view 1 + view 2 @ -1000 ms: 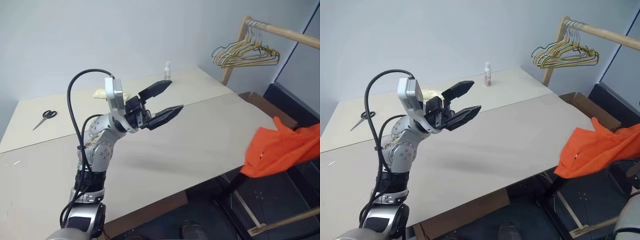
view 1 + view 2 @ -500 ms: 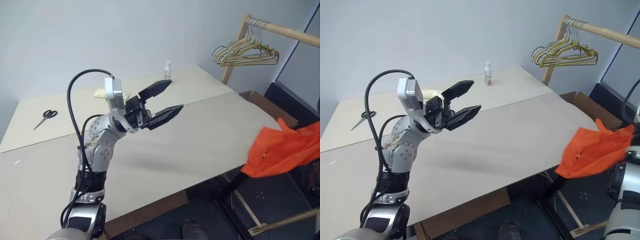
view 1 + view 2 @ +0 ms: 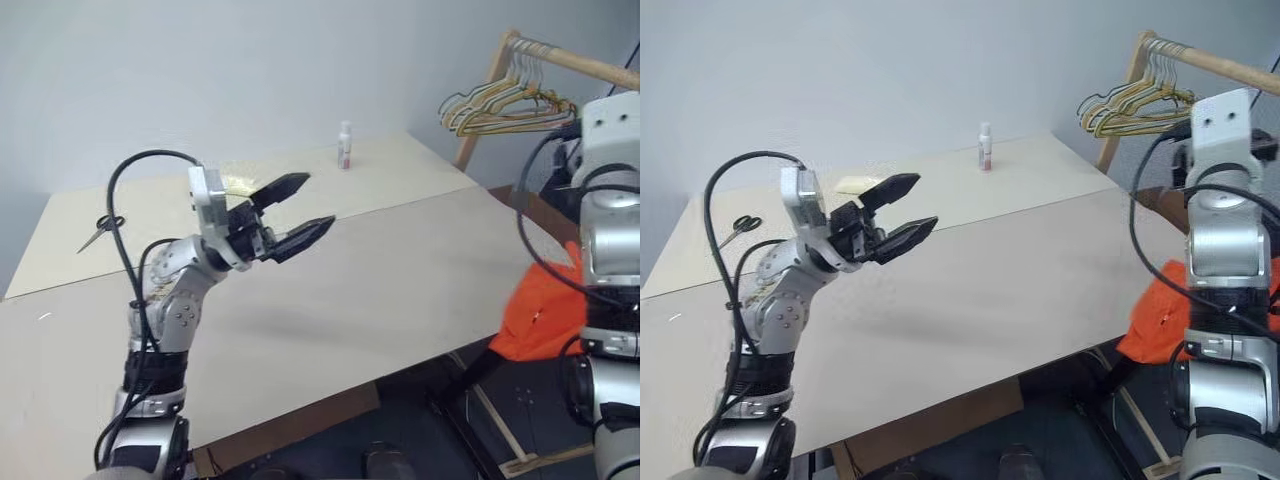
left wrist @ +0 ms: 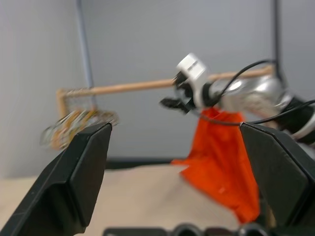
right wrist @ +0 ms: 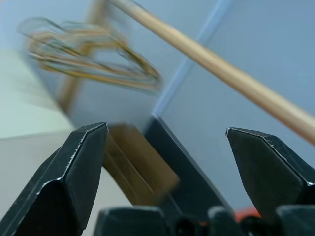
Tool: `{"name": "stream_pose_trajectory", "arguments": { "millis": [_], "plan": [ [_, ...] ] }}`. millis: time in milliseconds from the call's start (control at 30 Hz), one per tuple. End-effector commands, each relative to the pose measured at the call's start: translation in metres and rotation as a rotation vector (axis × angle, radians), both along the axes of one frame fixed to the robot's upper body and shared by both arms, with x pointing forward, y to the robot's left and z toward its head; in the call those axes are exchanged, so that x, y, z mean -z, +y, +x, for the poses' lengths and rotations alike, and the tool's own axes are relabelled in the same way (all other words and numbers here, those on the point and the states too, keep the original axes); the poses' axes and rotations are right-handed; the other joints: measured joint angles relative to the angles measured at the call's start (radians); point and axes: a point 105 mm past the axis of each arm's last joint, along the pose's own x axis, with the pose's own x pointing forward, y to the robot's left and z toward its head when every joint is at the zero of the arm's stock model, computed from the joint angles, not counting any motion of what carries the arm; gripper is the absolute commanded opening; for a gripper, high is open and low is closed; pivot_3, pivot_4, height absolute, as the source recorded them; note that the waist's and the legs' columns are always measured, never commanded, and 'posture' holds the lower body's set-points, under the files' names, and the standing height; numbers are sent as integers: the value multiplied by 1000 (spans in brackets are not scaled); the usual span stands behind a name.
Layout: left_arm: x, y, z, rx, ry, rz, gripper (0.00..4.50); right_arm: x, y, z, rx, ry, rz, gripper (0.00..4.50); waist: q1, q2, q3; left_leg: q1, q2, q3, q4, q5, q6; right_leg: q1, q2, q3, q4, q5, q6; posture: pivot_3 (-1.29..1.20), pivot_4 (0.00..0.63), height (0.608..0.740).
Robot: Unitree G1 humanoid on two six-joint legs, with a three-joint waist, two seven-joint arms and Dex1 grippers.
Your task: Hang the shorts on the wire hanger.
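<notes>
The bright orange shorts hang in a bunch just off the table's right edge, partly hidden behind my raised right arm; what they hang from is hidden. In the left wrist view the shorts hang below that arm, apart from the right gripper. The right gripper is open and empty, pointing toward the wooden rail. My left gripper is open and empty, held above the table's left half. The wire hangers are in view on the wooden rail.
A bunch of yellowish and green hangers hangs on the wooden rail at the back right. The pale table carries a small bottle, scissors and a yellowish pad at its far side.
My right arm has swung up from the lower right and now stands in front of the shorts. The camera view has shifted. The left gripper drifted slightly left and stayed open.
</notes>
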Motion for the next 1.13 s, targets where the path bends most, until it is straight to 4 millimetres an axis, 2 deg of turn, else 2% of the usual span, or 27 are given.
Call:
{"name": "stream_pose_trajectory", "arguments": {
  "millis": [33,167,400,667,867,1133],
  "plan": [
    [-4,20,4,-125,-29,58,4500,-5,60,-5,-327,-10,-35,4464,8,0,0,0,0,0,0,0,0,0,0,0,0,0,0,2,0,740],
    [10,42,4,-240,-11,153,4500,25,107,-13,-594,80,-130,4464,29,-1,1,0,0,-1,-1,1,-1,0,0,-2,0,0,0,91,0,740],
    [30,48,-15,-317,23,217,4500,69,145,-28,-858,208,-284,4464,106,-7,4,-2,0,-4,-1,2,-4,-2,0,-5,0,-1,-1,200,0,740],
    [53,52,-17,-424,57,306,4500,107,148,-40,-1021,431,-367,4464,190,-8,4,-4,-1,-11,-1,4,-8,-2,0,-13,0,-2,-4,267,0,740],
    [60,54,-18,-446,58,355,4500,112,149,-37,-1031,401,-418,4464,221,-10,3,-5,-1,-14,-1,5,-10,-2,0,-18,0,-1,-6,284,0,740],
    [66,52,-22,-422,87,358,4500,121,152,-35,-1052,380,-473,4464,238,-11,3,-9,-1,-17,-1,6,-11,-3,0,-21,0,-1,-6,302,0,740]
  ]
}}
